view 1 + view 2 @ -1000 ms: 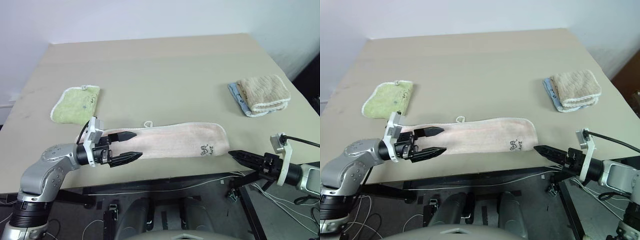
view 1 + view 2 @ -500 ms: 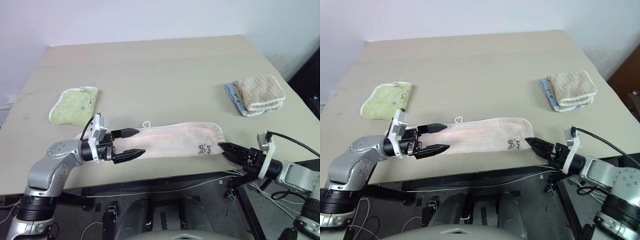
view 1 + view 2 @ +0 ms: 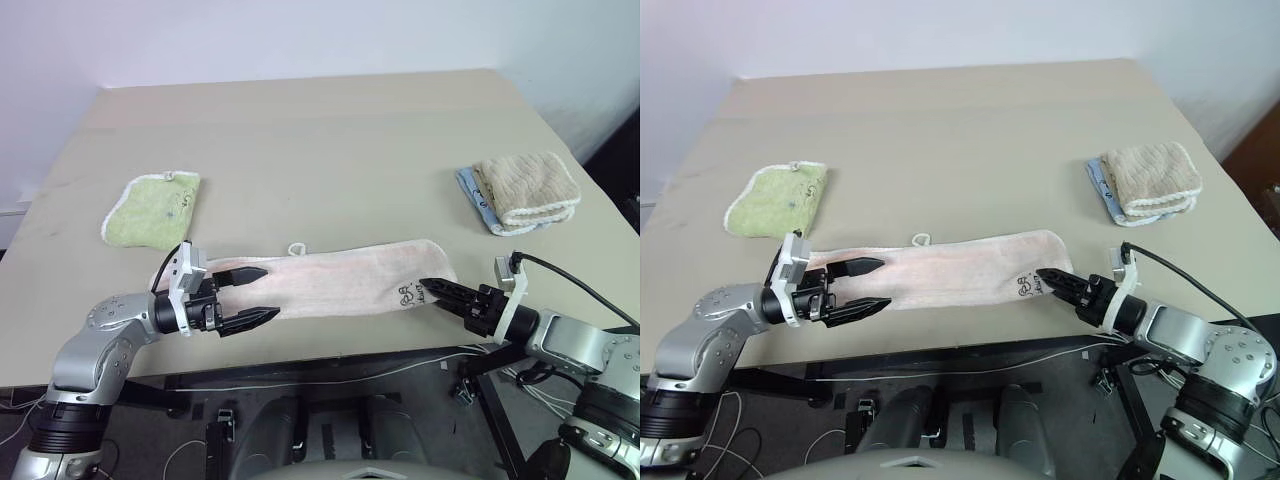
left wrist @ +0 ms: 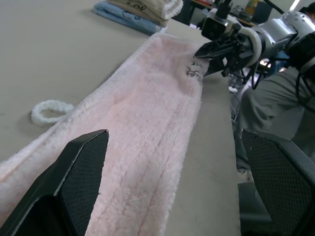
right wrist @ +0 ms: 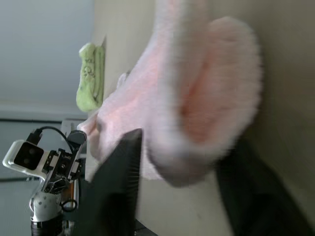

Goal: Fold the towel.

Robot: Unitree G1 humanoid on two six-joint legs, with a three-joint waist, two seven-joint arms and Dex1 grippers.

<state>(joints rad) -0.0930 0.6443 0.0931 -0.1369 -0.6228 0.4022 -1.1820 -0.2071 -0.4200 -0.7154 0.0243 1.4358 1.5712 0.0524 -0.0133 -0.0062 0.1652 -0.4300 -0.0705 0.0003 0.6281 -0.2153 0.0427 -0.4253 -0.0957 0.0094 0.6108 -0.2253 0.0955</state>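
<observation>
Pink towel [image 3: 340, 283] lies stretched along near edge of surface [image 3: 330, 150]. Left gripper [image 3: 258, 295] fingers wide apart over left end, holding nothing. Right gripper [image 3: 432, 291] fingers pinch right end.

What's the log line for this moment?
towel: flat on table | left gripper: open over left end | right gripper: closing on right end

Pale pink towel [image 3: 335, 280] with white loop [image 3: 296, 248] and dark embroidered mark [image 3: 410, 294]. Light green towel [image 3: 152, 209], white-edged. Beige-tan towel [image 3: 527, 187] over a light blue cloth [image 3: 475, 196]. Plain beige tabletop [image 3: 320, 140]. Black fingers [image 3: 245, 272] on silver-grey arms.
</observation>
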